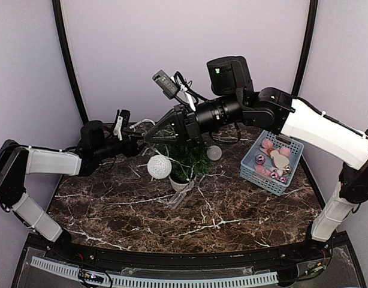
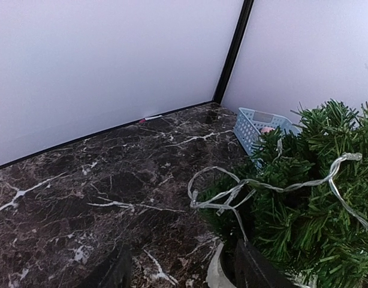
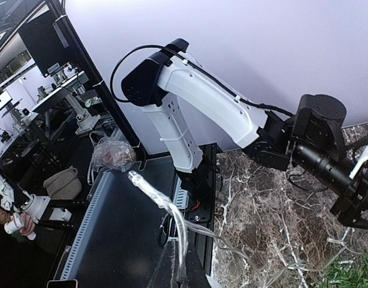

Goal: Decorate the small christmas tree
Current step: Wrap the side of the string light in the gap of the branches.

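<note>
**On the marble table [image 1: 112, 210]: one gripper wide, one pinched shut**

From above, I see the small christmas tree [image 1: 185, 157] upright in its pale pot [image 1: 179, 180] toward the back middle of the table. A white ball [image 1: 159, 166] is just beside it on the left and a clear ball [image 1: 214, 152] on the right. A blue basket [image 1: 273, 162] of ornaments sits well apart at the right. My right gripper [image 1: 151, 135] reaches across above the tree, and my left gripper [image 1: 135, 143] almost meets it from the left.

On the left wrist camera, the fingers [image 2: 115, 270] stand wide apart and grip nothing. Only the pot rim and the tree's edge show between them. A light string [image 2: 262, 186] lies draped over the branches.

On the right wrist camera, my right gripper at the bottom edge is closed on the light string. One strand rises from it to a bulb [image 3: 136, 177]; another trails right toward the tree in the corner. The left arm [image 3: 202, 108] is ahead.
</note>
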You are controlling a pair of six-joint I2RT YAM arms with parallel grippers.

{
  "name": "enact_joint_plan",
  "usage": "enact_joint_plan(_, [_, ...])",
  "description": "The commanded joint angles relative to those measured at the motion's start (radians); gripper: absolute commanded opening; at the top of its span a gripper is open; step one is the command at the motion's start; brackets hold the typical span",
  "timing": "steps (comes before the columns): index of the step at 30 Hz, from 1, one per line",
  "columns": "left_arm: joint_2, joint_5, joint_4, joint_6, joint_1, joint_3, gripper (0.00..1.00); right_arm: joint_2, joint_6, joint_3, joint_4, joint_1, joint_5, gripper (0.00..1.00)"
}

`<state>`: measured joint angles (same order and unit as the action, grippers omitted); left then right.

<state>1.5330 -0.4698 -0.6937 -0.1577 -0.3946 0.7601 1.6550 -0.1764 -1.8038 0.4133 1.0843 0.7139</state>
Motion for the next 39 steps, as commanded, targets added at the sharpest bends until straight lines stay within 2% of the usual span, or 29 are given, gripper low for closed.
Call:
enact_joint_plan(1, [-0.144,0.141,0.027,-0.054,0.005,-0.061,0.63,-0.003,0.017,0.02,0.001,0.004,-0.005,0.0])
enact_joint_plan(4, [-0.213,0.184,0.09,-0.114,0.005,-0.067,0.64,0.009,0.015,0.036,0.004,0.005,0.006,0.0])
enact_joint_plan(6, [-0.25,0.161,0.144,-0.16,0.005,-0.047,0.64,0.014,0.006,0.062,0.005,0.005,0.013,0.0])
enact_joint_plan(13, [-0.25,-0.075,0.247,-0.301,-0.016,0.042,0.64,-0.009,-0.05,0.188,-0.042,0.004,0.006,0.0])
enact_joint_plan(17, [-0.224,-0.132,0.308,-0.299,-0.054,0.067,0.64,-0.038,-0.092,0.265,-0.092,0.002,-0.012,0.0])
enact_joint_plan(20, [-0.23,-0.158,0.286,-0.317,-0.079,0.035,0.64,-0.064,-0.125,0.321,-0.141,-0.006,-0.011,0.0])
enact_joint_plan(26, [-0.218,-0.163,0.271,-0.336,-0.099,0.044,0.62,-0.109,-0.18,0.425,-0.22,-0.03,-0.002,0.0])
enact_joint_plan(32, [-0.168,-0.082,0.306,-0.385,-0.099,0.152,0.57,-0.16,-0.224,0.501,-0.278,-0.043,-0.015,0.0])
enact_joint_plan(39, [-0.074,-0.053,0.334,-0.471,-0.099,0.272,0.6,-0.224,-0.259,0.568,-0.292,-0.051,-0.005,0.0])
